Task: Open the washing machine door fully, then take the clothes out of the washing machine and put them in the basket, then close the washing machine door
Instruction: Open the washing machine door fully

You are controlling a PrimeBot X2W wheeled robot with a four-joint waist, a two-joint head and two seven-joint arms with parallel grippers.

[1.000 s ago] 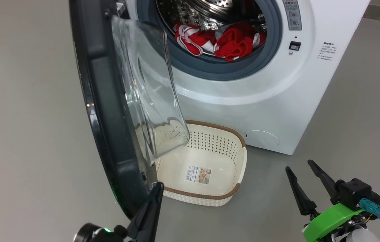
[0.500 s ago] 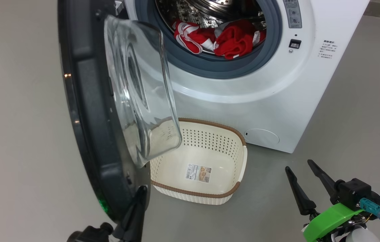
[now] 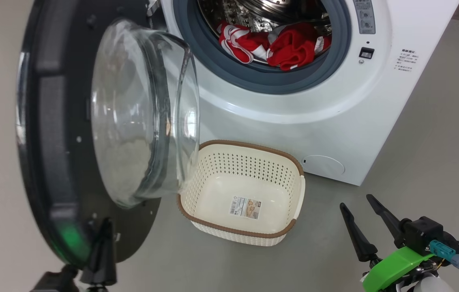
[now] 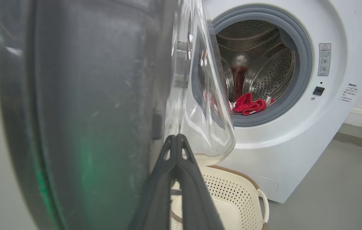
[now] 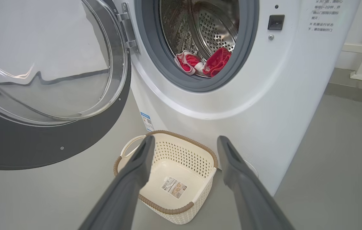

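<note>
Washer (image 3: 294,121) at twelve to two o'clock in the head view, drum (image 3: 262,12) uncovered, not shifted save for a small camera drift. Next in size, door (image 3: 51,142) at nine o'clock: nearly edge-on a second ago, now turned well outward with inner face and glass bowl (image 3: 140,113) toward the camera, so swung a good deal wider. Overhangs the basket far less than before, with only the bowl's lip still crossing the rim at the basket's ten o'clock. Looks well open, though hard to say whether at its limit. Basket (image 3: 238,240) on the floor (image 3: 416,162) at six o'clock of the drum, just beside the washer's front, empty but for a paper label (image 3: 245,207), same spot as before. Clothes (image 3: 290,50), red and white, heaped at the drum's front lip, untouched, none out yet. Left gripper (image 3: 105,232) at seven o'clock, fingers pressed together on nothing, tips at the door's lower inner face and seemingly touching, carried leftward with the swing; pushing, by the look of it. Right gripper (image 3: 356,201) at four o'clock, fingers spread and empty, over bare floor, well apart from the basket, posed as a second ago. Judged: first step still under way, way from drum to basket now clear; probably a further push by the left, then a reach for the clothes.
</note>
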